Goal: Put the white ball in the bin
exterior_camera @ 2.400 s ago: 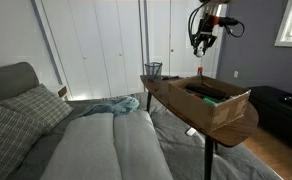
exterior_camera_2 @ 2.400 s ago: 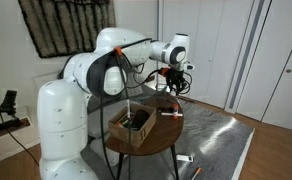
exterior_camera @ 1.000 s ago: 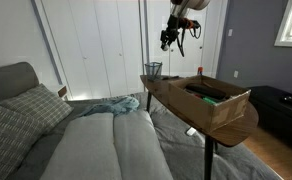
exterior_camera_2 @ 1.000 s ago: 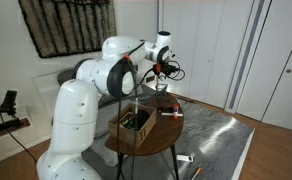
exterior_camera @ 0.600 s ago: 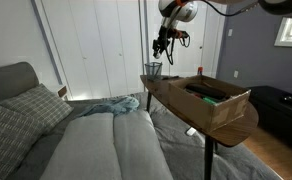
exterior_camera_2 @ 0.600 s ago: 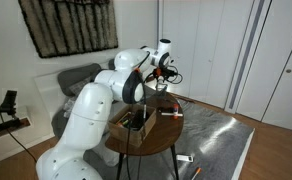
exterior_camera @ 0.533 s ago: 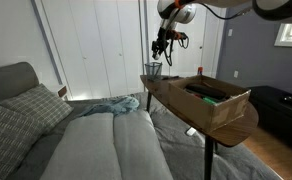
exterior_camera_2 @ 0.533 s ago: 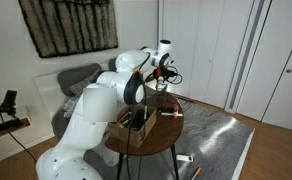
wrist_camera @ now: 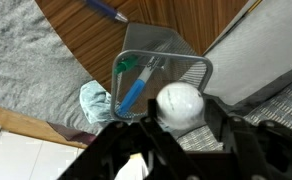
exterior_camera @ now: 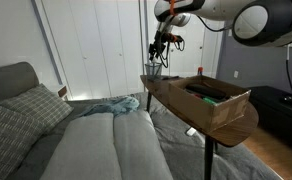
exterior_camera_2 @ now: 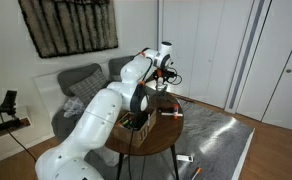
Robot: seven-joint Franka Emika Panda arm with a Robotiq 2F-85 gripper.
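Observation:
In the wrist view my gripper (wrist_camera: 179, 125) is about half open around the white ball (wrist_camera: 179, 103), which sits between the two black fingers. Just beyond the ball is the small dark wire-mesh bin (wrist_camera: 136, 72), seen from above, with a blue pen-like thing and a bit of green inside it. In both exterior views the gripper (exterior_camera: 157, 48) (exterior_camera_2: 158, 73) hangs just above the bin (exterior_camera: 152, 70) (exterior_camera_2: 160, 89) at the far end of the round wooden table (exterior_camera: 236, 125). The ball is too small to make out there.
A wide brown cardboard box (exterior_camera: 214, 100) with dark things inside takes up the near part of the table. A blue pen (wrist_camera: 106, 10) lies on the tabletop. A grey bed (exterior_camera: 96, 140) with pillows and a blue-green cloth (exterior_camera: 106, 105) lies beside the table. White closet doors stand behind.
The arm has swung from above the cardboard box toward the far end of the table and come down over the mesh bin.

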